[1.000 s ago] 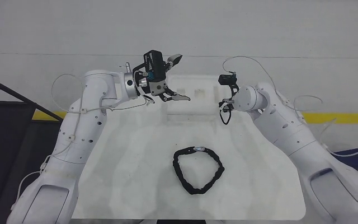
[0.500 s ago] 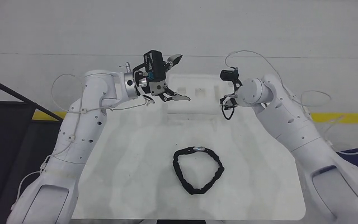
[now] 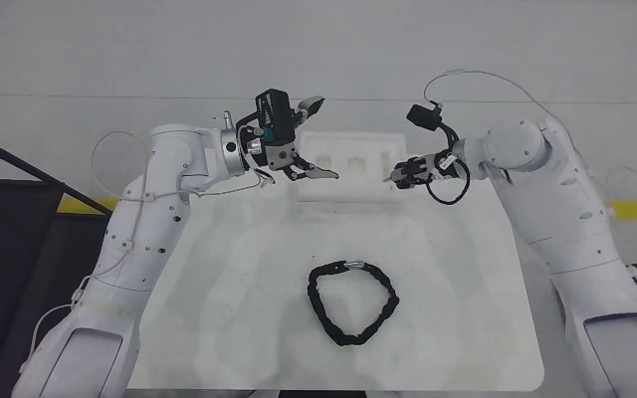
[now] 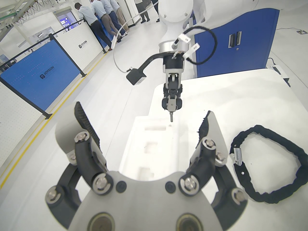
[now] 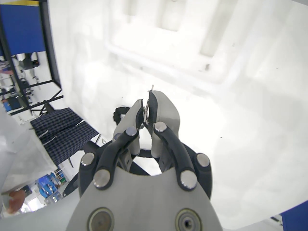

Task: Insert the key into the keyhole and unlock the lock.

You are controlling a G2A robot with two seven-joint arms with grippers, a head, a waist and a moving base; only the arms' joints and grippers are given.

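A black fabric-covered chain lock (image 3: pixel 351 301) lies coiled in the middle of the table, its metal lock barrel (image 3: pixel 355 266) at the far side of the loop. In the left wrist view the chain lock (image 4: pixel 272 162) and its barrel (image 4: pixel 237 156) lie beside my open left gripper (image 4: pixel 144 114). That left gripper (image 3: pixel 320 139) hangs above the far left of the foam tray, with nothing between its fingers. My right gripper (image 3: pixel 396 177) is over the tray's right end, shut on a small metal key (image 5: pixel 145 110) whose tip (image 4: pixel 171 118) sticks out past the fingers.
A white foam tray (image 3: pixel 343 169) with several rectangular recesses sits at the table's far edge, also seen as the foam tray (image 5: pixel 168 37) ahead of the right gripper. The right arm's black cable (image 3: pixel 448 184) loops beside its wrist. A blue cabinet (image 4: pixel 240 41) stands beyond the table.
The right arm has swung outward to the right and turned its wrist, so the gripper with the key now points left toward the tray. The left arm has stayed still.
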